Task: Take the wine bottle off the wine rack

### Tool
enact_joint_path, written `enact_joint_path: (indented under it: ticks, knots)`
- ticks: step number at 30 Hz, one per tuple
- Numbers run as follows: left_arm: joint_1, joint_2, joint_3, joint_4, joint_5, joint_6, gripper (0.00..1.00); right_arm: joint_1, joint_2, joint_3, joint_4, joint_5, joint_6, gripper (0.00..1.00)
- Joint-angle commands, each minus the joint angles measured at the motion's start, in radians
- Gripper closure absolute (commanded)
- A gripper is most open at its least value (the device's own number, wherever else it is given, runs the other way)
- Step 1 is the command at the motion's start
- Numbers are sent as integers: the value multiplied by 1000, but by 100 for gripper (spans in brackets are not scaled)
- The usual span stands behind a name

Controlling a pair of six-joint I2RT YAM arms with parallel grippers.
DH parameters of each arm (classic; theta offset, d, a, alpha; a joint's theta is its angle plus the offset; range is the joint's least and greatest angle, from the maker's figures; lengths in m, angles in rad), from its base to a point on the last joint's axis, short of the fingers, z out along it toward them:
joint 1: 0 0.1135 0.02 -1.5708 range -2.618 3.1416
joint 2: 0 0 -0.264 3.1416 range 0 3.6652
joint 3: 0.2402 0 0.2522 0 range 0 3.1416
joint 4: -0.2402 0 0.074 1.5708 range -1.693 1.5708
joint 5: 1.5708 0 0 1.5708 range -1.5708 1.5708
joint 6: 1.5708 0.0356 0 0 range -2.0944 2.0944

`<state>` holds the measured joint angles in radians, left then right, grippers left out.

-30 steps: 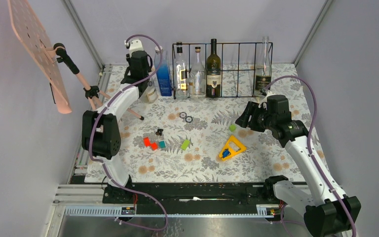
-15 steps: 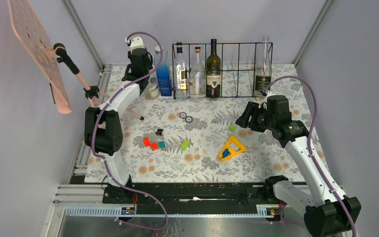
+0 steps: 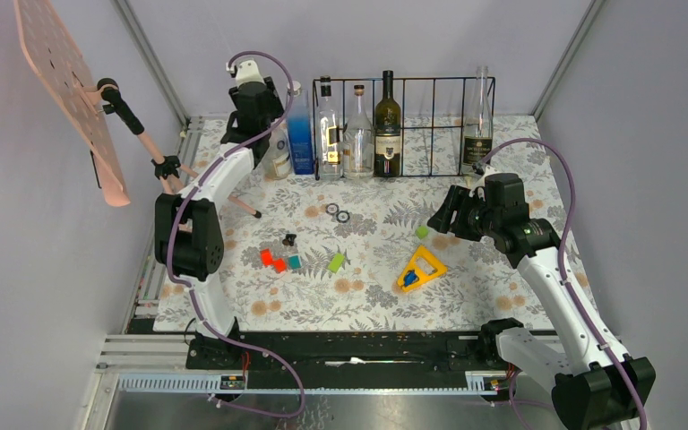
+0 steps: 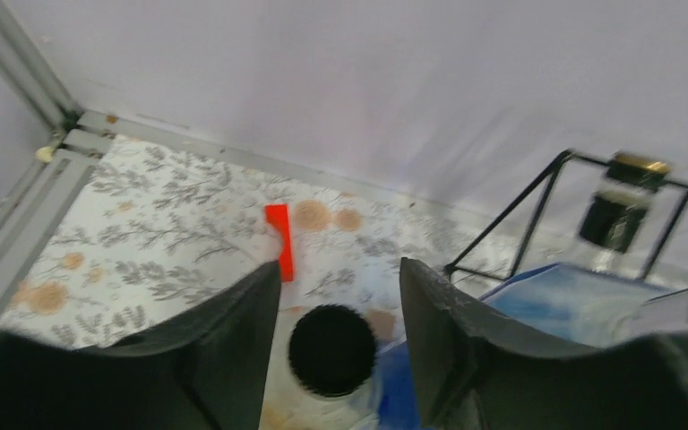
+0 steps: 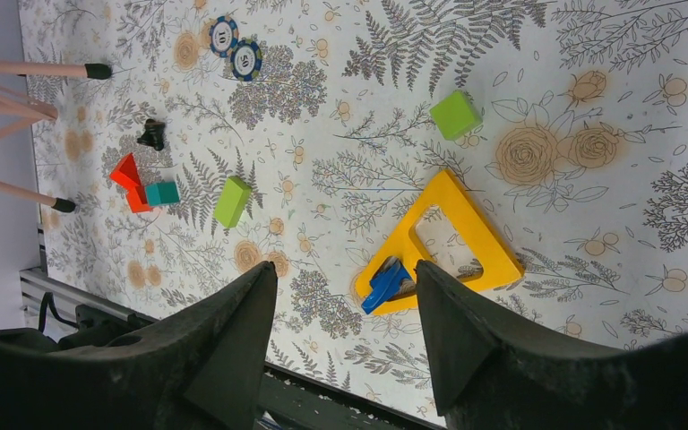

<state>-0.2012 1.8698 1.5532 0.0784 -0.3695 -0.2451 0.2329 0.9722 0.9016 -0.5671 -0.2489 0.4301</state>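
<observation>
The black wire wine rack (image 3: 430,125) stands at the back and holds a dark wine bottle (image 3: 387,125), two clear bottles (image 3: 327,130) and a tall clear bottle (image 3: 477,116) at its right end. Left of the rack, on the table, stand a blue bottle (image 3: 300,139) and a pale bottle (image 3: 278,157). My left gripper (image 3: 264,121) is open just above that pale bottle. In the left wrist view its black cap (image 4: 331,351) lies between the open fingers of the left gripper (image 4: 339,269). My right gripper (image 3: 443,210) is open and empty over the table, as the right wrist view (image 5: 345,269) shows.
A yellow triangle (image 3: 421,267) with a blue piece, green blocks (image 3: 336,262), red and teal blocks (image 3: 278,260) and two poker chips (image 3: 338,212) lie mid-table. A pink pegboard on a stand (image 3: 72,90) is at the left. A red strip (image 4: 279,242) lies near the back wall.
My left gripper has opened wider, just above the pale bottle beside the rack. The right arm has hardly moved.
</observation>
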Motion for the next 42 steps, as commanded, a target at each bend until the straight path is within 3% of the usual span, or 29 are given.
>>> enact_joint_path:
  ticks: [1, 7, 29, 35, 42]
  knots:
    - [-2, -28, 74, 119, 41, -40, 40, 1, -4, -3, -1, -7, -11, 34]
    - [-2, -46, 71, 113, 46, -30, 28, 2, -4, -3, -2, -13, -11, 34]
    - [-3, -167, 144, 22, -44, 45, 27, 2, -12, 16, -1, 17, 2, 33]
    - [-3, -187, 309, -318, -84, 13, 29, 2, 5, 52, 41, 100, 28, 31]
    - [-3, -409, 51, -354, -32, -83, 29, 2, 120, 204, 38, 221, 32, 30]
